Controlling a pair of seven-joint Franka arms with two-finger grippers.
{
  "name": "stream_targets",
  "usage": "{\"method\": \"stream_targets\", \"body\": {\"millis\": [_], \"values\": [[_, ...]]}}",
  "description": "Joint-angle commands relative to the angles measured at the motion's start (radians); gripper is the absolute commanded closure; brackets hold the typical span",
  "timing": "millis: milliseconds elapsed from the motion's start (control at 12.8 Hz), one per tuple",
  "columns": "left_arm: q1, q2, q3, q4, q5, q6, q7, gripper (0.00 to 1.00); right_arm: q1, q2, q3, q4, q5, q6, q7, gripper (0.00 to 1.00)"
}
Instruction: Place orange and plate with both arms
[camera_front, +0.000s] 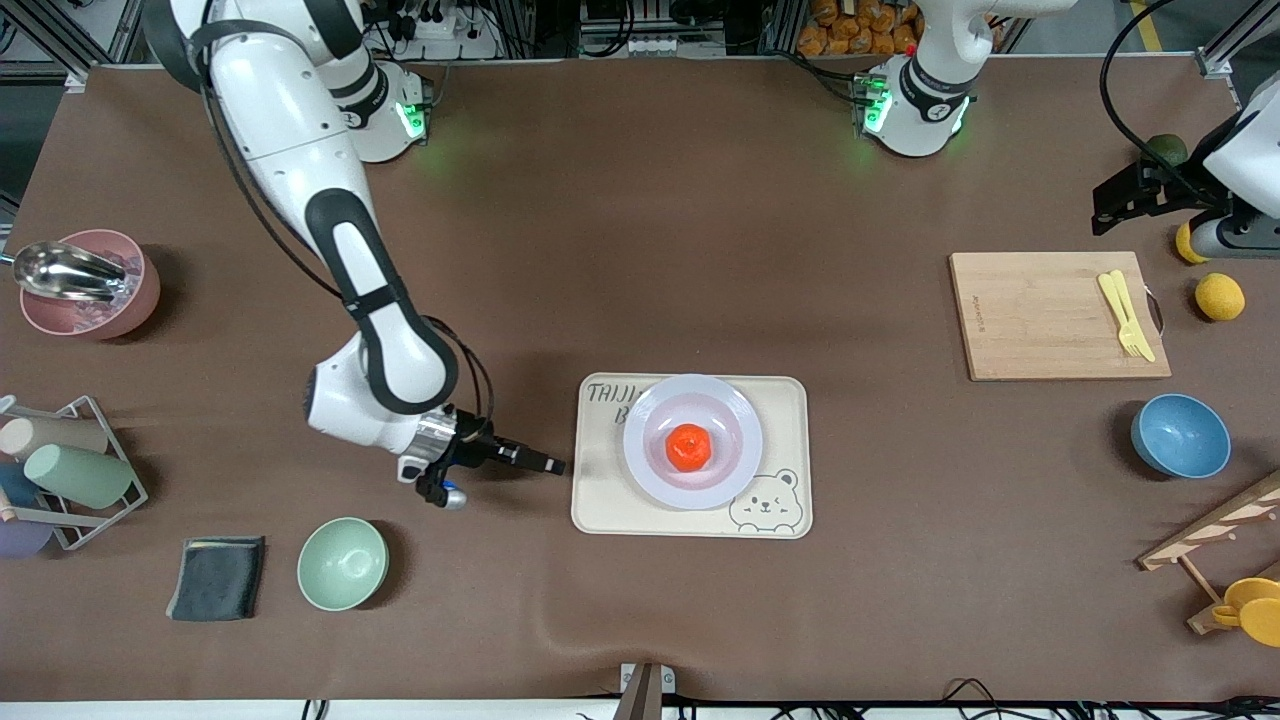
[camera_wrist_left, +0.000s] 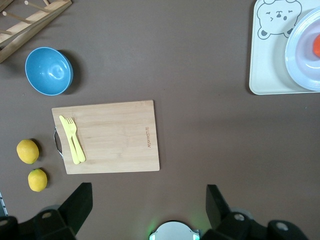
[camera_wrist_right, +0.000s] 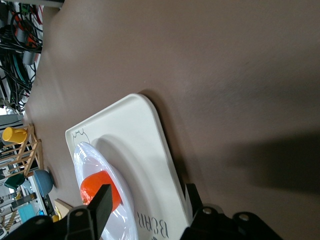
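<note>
Green bowl (camera_front: 342, 563) and dark folded cloth (camera_front: 217, 577) sit nearest the front cam, on the brown worktop (camera_front: 640, 200) toward the right arm's end from the cream tray (camera_front: 600, 500). Tray w/ bear drawing is the landmark: the plate (camera_front: 735, 420) sits on it, and the orange (camera_front: 688, 447) rests in the plate's middle, so both task items look stacked where they belong; task prob. at or near done. Orange is small, round, a bit lumpy, bright red-orange, much smaller than the plate. Plate is round, shallow, pale lavender-white w/ wide rim, its edge overlapping the tray's lettering. Right gripper (camera_front: 545, 464) is low just beside the tray's edge toward the right arm's end, fingers apart w/ nothing between them, pointing at the tray; reads like a release pose, clear of the plate so nothing gets nudged. Right wrist view shows the tray corner, plate rim and orange just ahead of those fingers (camera_wrist_right: 102, 200). Left gripper (camera_front: 1120, 205) waits well apart from the tray, over the worktop by the wooden cutting board (camera_front: 1040, 320) w/ yellow fork and knife (camera_front: 1126, 314); its fingers (camera_wrist_left: 77, 202) are spread wide, empty. Two yellow lemon-like fruits (camera_front: 1220, 296) and a blue bowl (camera_front: 1180, 436) lie near that board, untouched. Pink bowl w/ metal scoop (camera_front: 80, 283) is far from the tray, at the right arm's end.
</note>
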Motion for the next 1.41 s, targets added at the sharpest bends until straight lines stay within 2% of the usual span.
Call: {"method": "stream_targets", "body": {"millis": [0, 156, 234, 468, 781, 1015, 1327], "values": [[0.005, -0.003, 0.001, 0.014, -0.026, -0.019, 0.010, 0.00, -0.101, -0.032, 0.015, 0.017, -0.146, -0.117, 0.063, 0.25], [0.007, -0.012, 0.001, 0.014, -0.023, -0.019, 0.005, 0.00, -0.148, -0.046, -0.001, 0.026, -0.240, -0.179, 0.067, 0.17], [0.007, -0.016, 0.003, 0.014, -0.023, -0.019, 0.010, 0.00, -0.158, -0.049, -0.021, 0.035, -0.299, -0.206, 0.067, 0.10], [0.007, -0.018, 0.005, 0.014, -0.023, -0.019, 0.010, 0.00, -0.159, -0.068, -0.113, 0.095, -0.439, -0.321, 0.062, 0.00], [0.005, -0.018, 0.005, 0.014, -0.023, -0.019, 0.010, 0.00, -0.159, -0.075, -0.225, 0.188, -0.545, -0.504, 0.048, 0.00], [0.007, -0.018, 0.005, 0.014, -0.023, -0.017, 0.013, 0.00, -0.159, -0.112, -0.296, 0.218, -0.629, -0.587, -0.010, 0.00], [0.005, -0.018, 0.008, 0.014, -0.026, -0.017, 0.010, 0.00, -0.194, -0.218, -0.304, 0.221, -0.768, -0.637, -0.018, 0.00]]}}
